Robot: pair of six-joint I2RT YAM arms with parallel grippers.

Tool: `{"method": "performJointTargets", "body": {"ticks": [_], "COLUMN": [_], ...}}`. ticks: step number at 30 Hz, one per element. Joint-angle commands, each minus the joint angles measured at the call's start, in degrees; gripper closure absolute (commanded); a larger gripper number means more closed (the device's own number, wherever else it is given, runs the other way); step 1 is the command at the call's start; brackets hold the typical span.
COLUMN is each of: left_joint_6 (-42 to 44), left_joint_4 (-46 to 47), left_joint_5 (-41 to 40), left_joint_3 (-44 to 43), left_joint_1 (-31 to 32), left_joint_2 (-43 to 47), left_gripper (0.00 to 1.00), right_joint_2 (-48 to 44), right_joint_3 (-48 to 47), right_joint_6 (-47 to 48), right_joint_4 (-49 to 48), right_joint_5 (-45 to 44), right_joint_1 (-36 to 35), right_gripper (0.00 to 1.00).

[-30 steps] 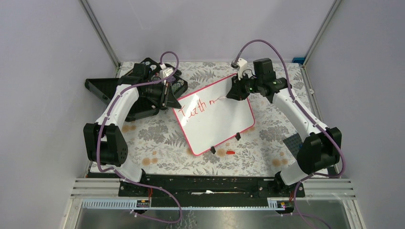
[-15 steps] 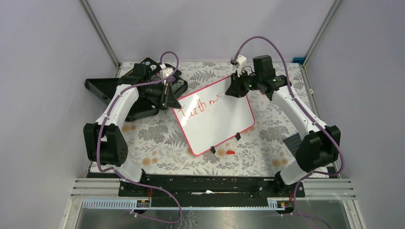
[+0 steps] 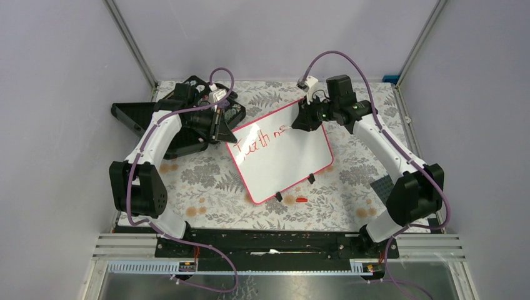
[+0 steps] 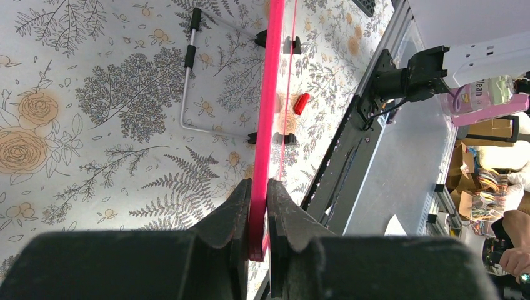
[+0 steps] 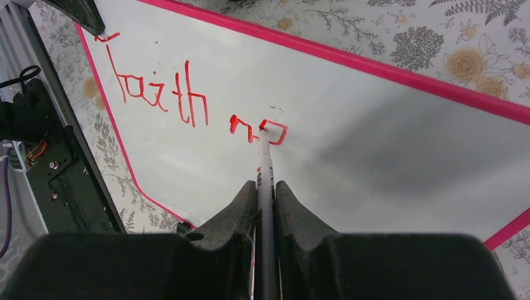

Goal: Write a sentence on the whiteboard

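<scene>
Right arm point(image 3: 381, 140) shifted left — fingers point(image 5: 240, 206) clamped on marker point(image 5: 265, 162), tip touching whiteboard point(image 5: 375, 144).

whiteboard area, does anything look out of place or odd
A small red cap lies loose on the table just in front of the whiteboard, probably off the marker. The board itself sits at a slant, not square to the table edge.

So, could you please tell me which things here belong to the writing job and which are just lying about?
In use: whiteboard, its edge clamped by the left gripper; marker held in the right gripper, tip on the board.
Lying about: small red piece on the table beside the board's feet; black case at the rear left.
</scene>
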State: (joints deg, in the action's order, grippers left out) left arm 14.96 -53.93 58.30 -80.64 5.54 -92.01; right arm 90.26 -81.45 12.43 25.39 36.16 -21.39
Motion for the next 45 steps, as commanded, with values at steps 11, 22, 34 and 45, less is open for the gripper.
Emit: {"method": "performJointTargets", "body": {"ticks": [11,22,34,45], "left_joint_6": [2.01,1.93,1.92,1.91], "left_joint_4": [1.68,1.66,1.67,1.64], "left_joint_5": [-2.55,-2.53,-2.55,-2.66], "left_joint_3": [-1.75,-1.87,-2.07,-2.22], "left_joint_1": [0.17,0.17,0.52,0.52], "left_joint_2": [-0.63,-0.74,-0.77,-0.53], "left_gripper": [1.00,1.00,1.00,1.00], "right_joint_2": [-3.65,-4.16,-5.23,-1.91], "right_joint_3": [3.82,2.75,-1.43,-3.84], "right_joint_6": [1.99,2.67,2.52,1.68], "right_joint_4": [-0.32,0.58,2.66,1.64], "right_joint_5": [-2.05,-1.88,2.70,-0.09], "right_joint_1": [0.06,2.91,3.17,3.18], "right_gripper": [1.00,1.00,1.00,1.00]}}
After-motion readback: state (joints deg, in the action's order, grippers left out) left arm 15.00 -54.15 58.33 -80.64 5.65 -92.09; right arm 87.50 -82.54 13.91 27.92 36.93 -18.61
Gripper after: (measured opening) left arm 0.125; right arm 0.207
